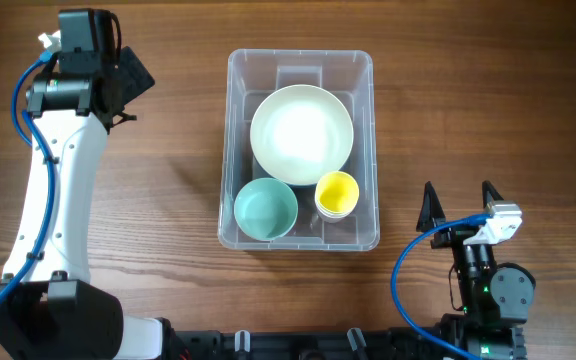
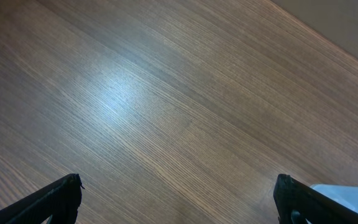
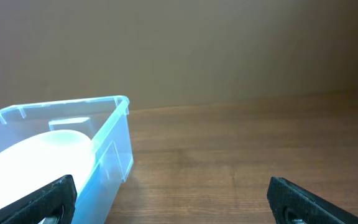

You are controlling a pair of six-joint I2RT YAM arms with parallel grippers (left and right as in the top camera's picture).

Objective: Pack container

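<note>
Left gripper (image 2: 179,199) has its jaws spread wide with nothing between them, only bare table (image 2: 166,93) below. Right gripper (image 1: 460,197) is likewise wide open and empty, near the table's front edge, just right of the container (image 1: 300,52). The container sits mid-table, between the two arms. Inside it lie a white bowl (image 1: 301,134), a teal bowl (image 1: 265,209) and a yellow cup (image 1: 336,193), the last two side by side at the front.

Large bowl (image 1: 301,133) behind small bowl (image 1: 265,209) and cup (image 1: 336,194), all inside the container (image 1: 364,100).
</note>
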